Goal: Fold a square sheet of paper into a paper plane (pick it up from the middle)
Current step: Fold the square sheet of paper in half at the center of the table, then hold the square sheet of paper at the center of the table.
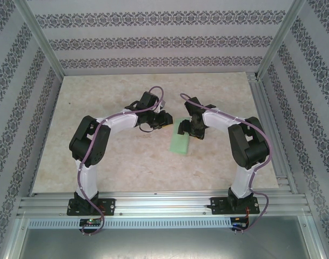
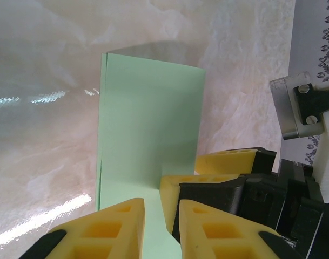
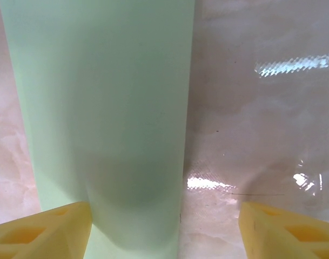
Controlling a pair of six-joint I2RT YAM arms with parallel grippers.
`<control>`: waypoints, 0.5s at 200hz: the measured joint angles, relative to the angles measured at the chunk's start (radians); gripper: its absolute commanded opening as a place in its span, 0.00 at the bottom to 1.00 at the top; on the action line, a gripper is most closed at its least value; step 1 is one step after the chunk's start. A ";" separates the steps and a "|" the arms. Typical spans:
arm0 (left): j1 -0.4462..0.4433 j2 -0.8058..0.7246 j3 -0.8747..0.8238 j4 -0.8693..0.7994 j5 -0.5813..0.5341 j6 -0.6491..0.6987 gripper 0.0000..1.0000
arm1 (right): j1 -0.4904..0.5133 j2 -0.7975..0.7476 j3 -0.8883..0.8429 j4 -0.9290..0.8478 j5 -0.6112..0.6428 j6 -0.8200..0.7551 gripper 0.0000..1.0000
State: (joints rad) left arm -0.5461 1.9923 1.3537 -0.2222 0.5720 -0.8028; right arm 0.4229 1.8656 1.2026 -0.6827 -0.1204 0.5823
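The left end effector (image 2: 161, 218) is released, its yellow fingers only narrowly apart. The square sheet of paper (image 2: 150, 124), doubled into a long light-green strip, lies flat on the bench (image 2: 45, 135) and runs straight out ahead of its fingertips. The right end effector (image 3: 164, 226) is released too, jaws wide; the strip passes below and between them, just beside one finger and well apart from the other.

light: bright, even | glare: streaks on table (image 3: 294, 65) | blur: near fingers (image 3: 40, 232)
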 measured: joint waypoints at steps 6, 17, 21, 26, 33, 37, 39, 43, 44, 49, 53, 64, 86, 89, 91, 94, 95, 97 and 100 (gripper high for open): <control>0.000 0.002 0.000 0.001 0.000 0.000 0.25 | 0.000 0.002 0.000 0.000 0.000 0.000 0.73; 0.000 0.003 0.000 0.003 0.000 -0.003 0.25 | 0.000 0.007 0.000 -0.003 0.000 -0.001 0.74; 0.000 0.003 0.000 0.003 0.000 -0.004 0.25 | 0.000 0.009 0.000 -0.004 0.000 0.000 0.74; 0.000 0.003 0.000 0.004 0.000 -0.005 0.25 | 0.000 0.011 0.000 -0.005 0.000 0.000 0.74; 0.000 0.004 0.001 0.006 0.000 -0.006 0.25 | 0.000 0.013 0.000 -0.006 0.000 -0.001 0.74; 0.000 0.004 0.002 0.006 0.000 -0.007 0.25 | 0.000 0.013 0.000 -0.006 0.000 -0.001 0.74; 0.000 0.004 0.002 0.006 0.000 -0.008 0.25 | 0.000 0.013 0.001 -0.006 0.000 -0.001 0.74; 0.000 0.004 0.002 0.007 0.000 -0.008 0.25 | 0.000 0.013 0.001 -0.006 0.000 0.000 0.74; 0.000 0.003 0.003 0.007 0.000 -0.009 0.25 | 0.000 0.013 0.001 -0.006 0.000 0.000 0.74; 0.000 0.003 0.003 0.007 0.000 -0.011 0.25 | 0.000 0.013 0.002 -0.006 0.000 0.000 0.74; 0.000 0.004 0.005 0.008 0.000 -0.011 0.25 | 0.000 0.013 0.002 -0.006 0.000 0.000 0.74; 0.000 0.004 0.007 0.010 0.000 -0.011 0.25 | 0.000 0.013 0.002 -0.006 0.000 0.000 0.74; 0.000 0.004 0.009 0.014 0.001 -0.011 0.25 | 0.000 0.013 0.002 -0.006 0.001 0.003 0.74; 0.000 0.004 0.009 0.014 0.003 -0.012 0.25 | 0.000 0.013 0.002 -0.006 0.001 0.003 0.74; 0.000 0.004 0.009 0.014 0.003 -0.012 0.25 | 0.000 0.013 0.002 -0.006 0.001 0.004 0.74; 0.000 0.004 0.009 0.014 0.004 -0.011 0.25 | 0.000 0.013 0.002 -0.005 0.001 0.004 0.74; 0.000 0.004 0.009 0.014 0.004 -0.012 0.25 | 0.000 0.013 0.002 -0.005 0.001 0.004 0.74; 0.000 0.004 0.009 0.014 0.004 -0.012 0.25 | 0.000 0.013 0.002 -0.005 0.001 0.004 0.74; 0.000 0.004 0.009 0.014 0.005 -0.011 0.25 | 0.000 0.013 0.002 -0.005 0.001 0.004 0.74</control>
State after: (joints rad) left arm -0.5461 1.9961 1.3624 -0.2081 0.5766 -0.8143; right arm 0.4229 1.8790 1.2045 -0.6880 -0.1196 0.5861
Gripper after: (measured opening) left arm 0.254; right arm 0.739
